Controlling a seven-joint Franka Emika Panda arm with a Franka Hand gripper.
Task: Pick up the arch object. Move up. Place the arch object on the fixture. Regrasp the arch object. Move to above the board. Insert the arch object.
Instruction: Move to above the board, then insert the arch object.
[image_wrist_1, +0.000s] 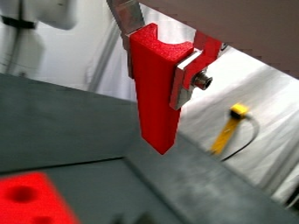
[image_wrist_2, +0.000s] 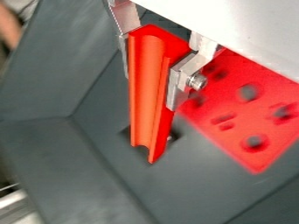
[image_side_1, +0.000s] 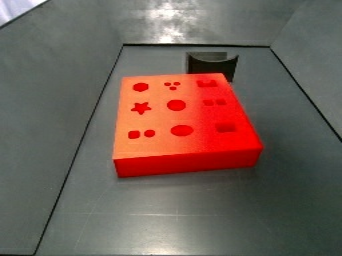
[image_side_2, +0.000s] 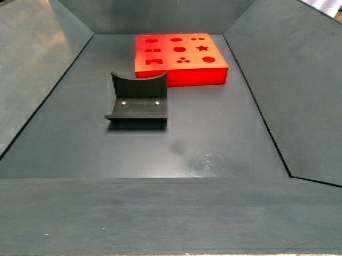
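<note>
Smooth matt arch object (image_wrist_1: 155, 96); brushed metal pincer (image_wrist_1: 163, 54) fingers (image_wrist_1: 187, 77).

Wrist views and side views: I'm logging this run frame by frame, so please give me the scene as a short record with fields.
held piece: long slim bright red arch bar, hanging end down
end effector: shut on the bar, visible in both wrist views only, raised off the floor
board: large flat orange-red slab with shaped holes, lying on the dark floor
fixture: small dark L-shaped bracket, nothing on it, apart from the board
holes in board: all unfilled in both side views
</note>
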